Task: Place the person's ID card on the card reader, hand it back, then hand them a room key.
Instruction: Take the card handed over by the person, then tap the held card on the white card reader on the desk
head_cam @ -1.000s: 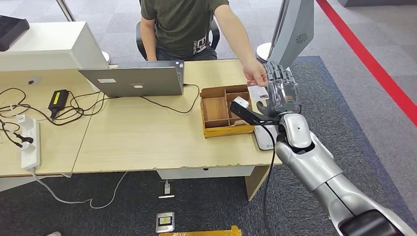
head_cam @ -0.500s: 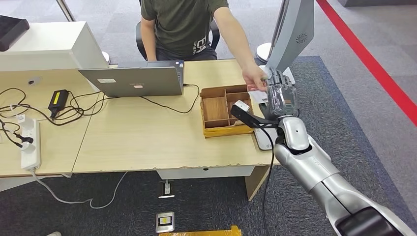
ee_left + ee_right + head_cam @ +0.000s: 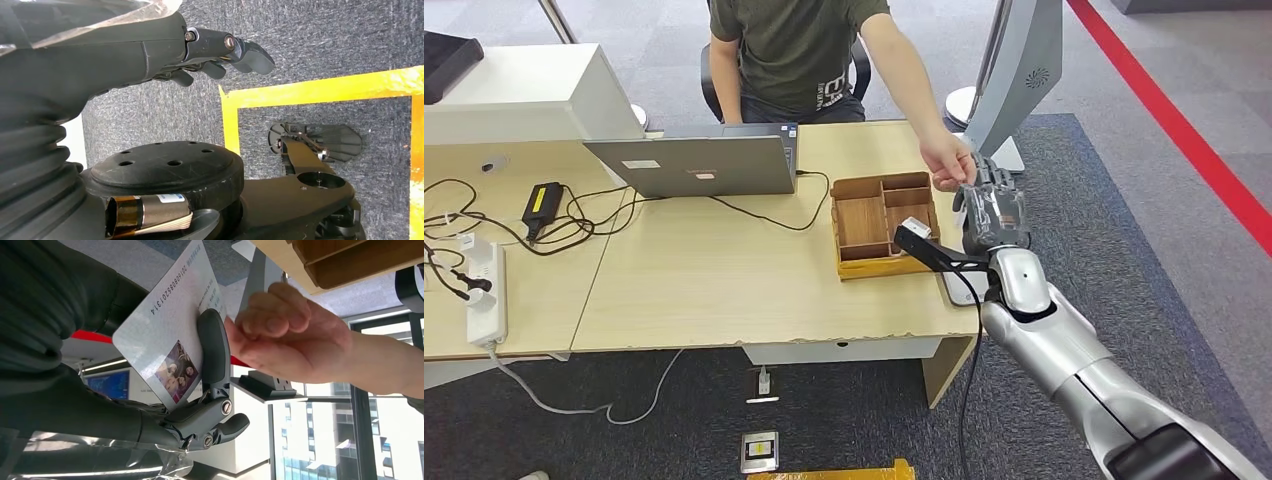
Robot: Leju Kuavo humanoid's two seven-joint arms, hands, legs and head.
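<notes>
My right hand hovers over the desk's far right corner, just right of the wooden tray. In the right wrist view it pinches the white ID card, which bears a small photo and a printed number, under its thumb. The person's hand is curled right against the card's edge and my thumb; in the head view the person's hand sits just beyond my fingers. Part of the white card reader shows under my forearm at the desk edge. My left hand hangs over the floor, holding nothing.
A laptop stands open at the desk's back, its cable looping near the tray. Cables, a power brick and a power strip lie at the left. A grey stand rises behind the desk's right corner. The person sits behind the desk.
My right hand has dropped lower with the card. The person's hand has stayed close to it at the far side.
</notes>
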